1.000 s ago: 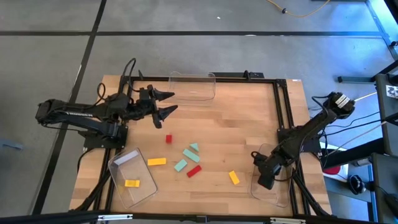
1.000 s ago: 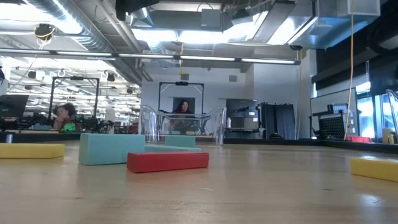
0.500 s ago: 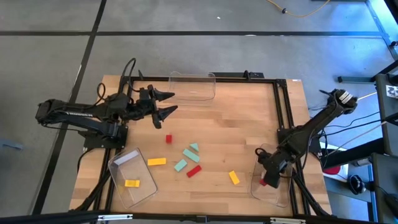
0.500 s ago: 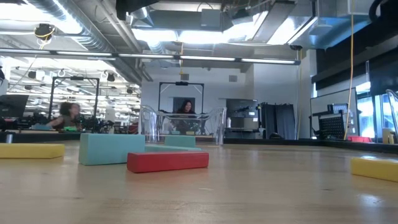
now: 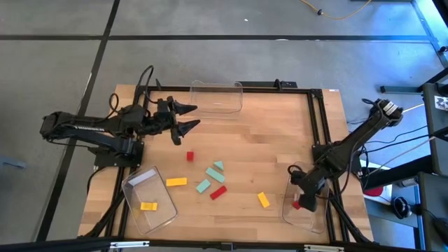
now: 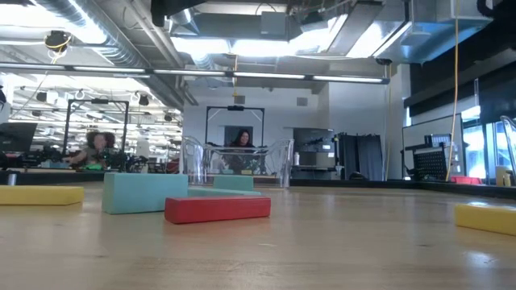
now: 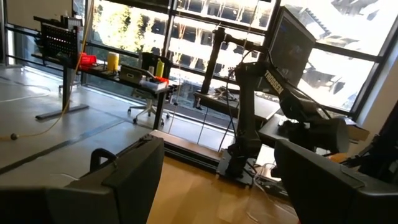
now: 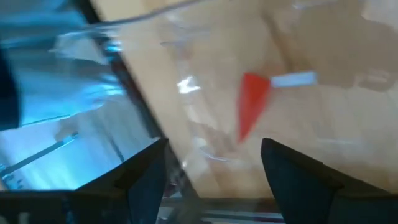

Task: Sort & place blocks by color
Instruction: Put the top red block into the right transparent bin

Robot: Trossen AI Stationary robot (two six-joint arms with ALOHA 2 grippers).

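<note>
Right gripper (image 5: 302,204) — fingers spread, over bin (image 5: 316,218), red wedge (image 8: 251,102) inside | left gripper (image 5: 190,115) — spread, hovering by far bin (image 5: 217,97) | loose blocks (image 5: 211,180) mid-table; yellow block (image 5: 148,206) in near-left bin (image 5: 136,182)

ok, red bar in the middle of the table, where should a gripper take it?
Across the narrow width of the red bar, descending from above. It lies flat and diagonal, long sides free; the mint block sits close by one end, so avoid gripping lengthwise.

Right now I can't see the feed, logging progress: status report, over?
Left gripper open, parked near far bin. Right gripper open over right bin, red wedge dropped inside. Seven blocks still loose mid-table. Nothing in the way.
</note>
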